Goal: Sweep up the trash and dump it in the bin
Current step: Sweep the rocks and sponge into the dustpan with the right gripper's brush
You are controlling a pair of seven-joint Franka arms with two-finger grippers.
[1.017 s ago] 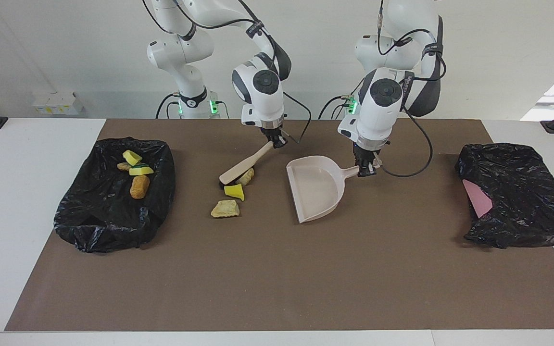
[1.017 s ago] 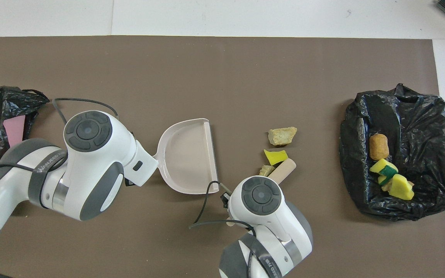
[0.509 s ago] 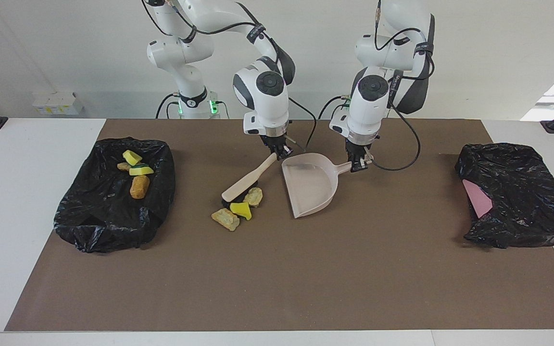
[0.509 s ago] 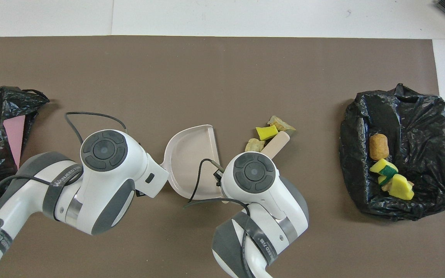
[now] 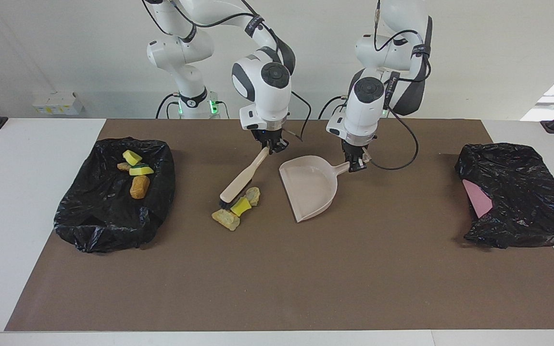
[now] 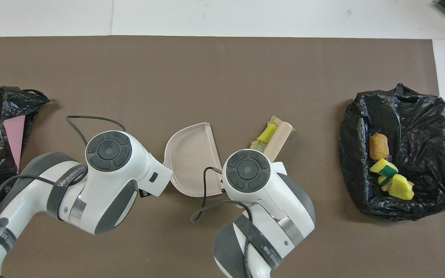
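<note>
I see three loose trash scraps, a yellow sponge piece (image 5: pixel 241 206) and two pale tan rock-like chunks (image 5: pixel 225 219), on the brown table mat (image 5: pixel 277 278) against the bristles of the beige hand brush (image 5: pixel 243 177). My right gripper (image 5: pixel 270 145) is clamped on its handle. My left gripper (image 5: pixel 355 164) grips the beige plastic dustpan (image 5: pixel 309 190) beside them. More scraps lie in the black bag-lined bin (image 5: pixel 113 192) at the right arm's end. Another black bag (image 5: pixel 512 197) is at the left arm's end. White tabletop (image 5: pixel 17 192) and a pale wall (image 5: pixel 488 57) surround the mat.

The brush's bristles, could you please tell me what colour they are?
Black, under the beige back of the hand brush; the facing view shows them best.
</note>
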